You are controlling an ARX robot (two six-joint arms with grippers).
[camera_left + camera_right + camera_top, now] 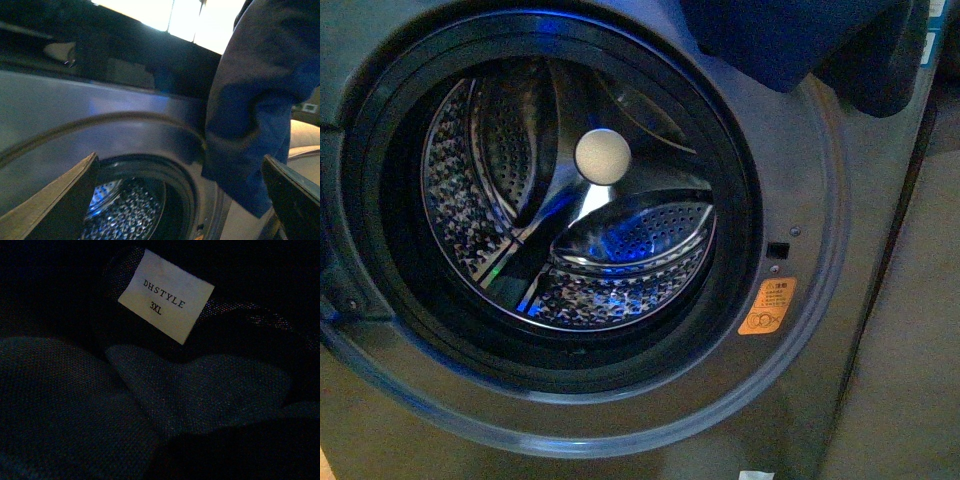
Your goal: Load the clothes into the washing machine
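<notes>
The left gripper [180,160] gapes empty, clothes [255,100] hanging beside one finger, the washer's [75,115] open drum [125,210] ahead of it; cloth fills the right wrist view, so the right gripper's state cannot be told.

Close view: dark navy-blue soft fabric garment [60,405] fills the frame in folds | white rectangular cloth label [166,296] lies tilted on it, printed "DHSTYLE" above "3XL" | fabric around label lost in shadow
</notes>
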